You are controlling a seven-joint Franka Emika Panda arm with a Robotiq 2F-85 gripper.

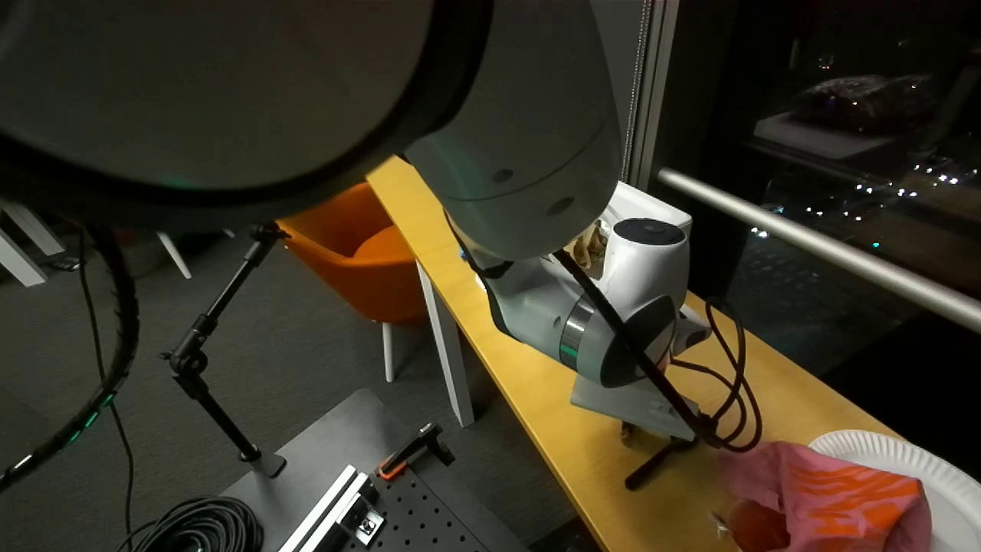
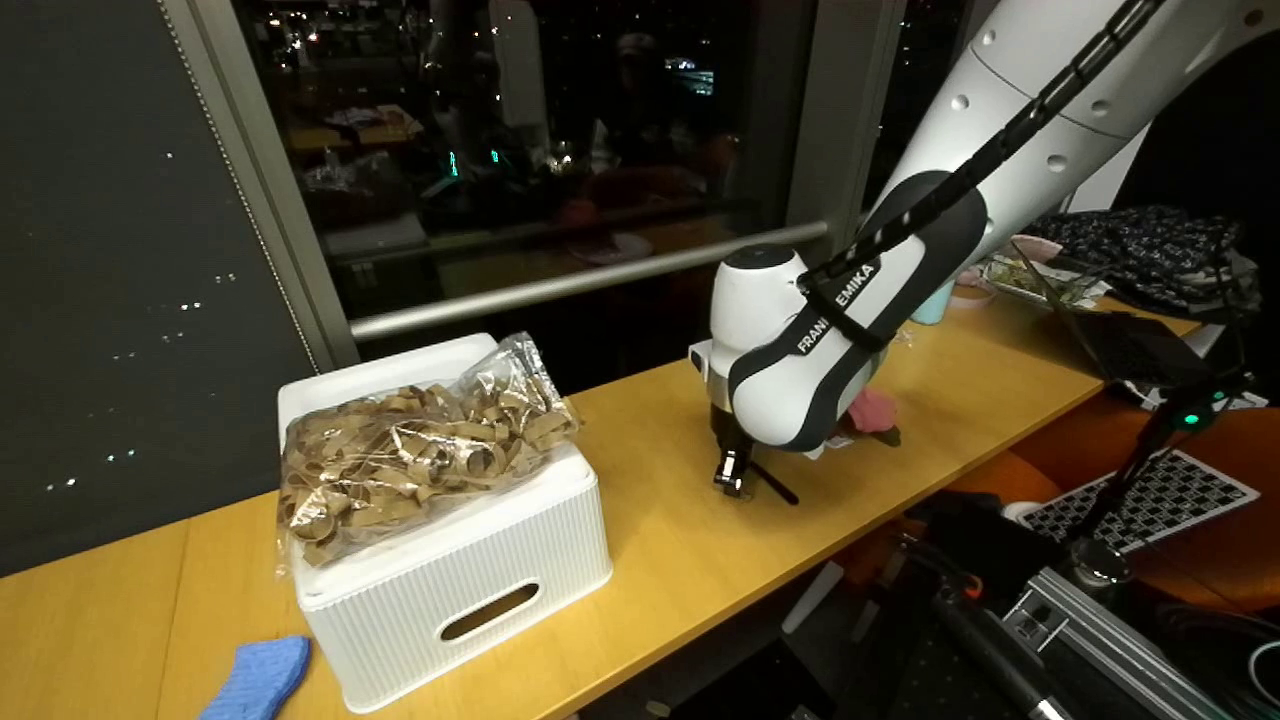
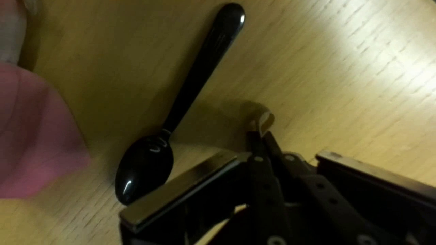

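Observation:
My gripper (image 3: 261, 135) is low over the wooden table, its fingertips pinched together on a small curled brown strip (image 3: 267, 120). A loop of this strip sticks out past the tips; the rest is hidden between them. Left of the fingers in the wrist view, a black spoon (image 3: 194, 78) lies on the table, apart from the gripper. A pink cloth (image 3: 41, 136) fills the left edge there. In an exterior view the gripper (image 2: 733, 475) points down beside the spoon (image 2: 775, 485). The arm largely blocks the gripper in an exterior view where the spoon (image 1: 651, 469) still shows.
A white ribbed box (image 2: 470, 590) carries a clear bag (image 2: 420, 450) of brown cardboard curls. A blue cloth item (image 2: 258, 675) lies by it. A white plate (image 1: 950, 498) sits beside the pink cloth (image 1: 843, 491). Along the window runs a metal rail (image 2: 600, 280).

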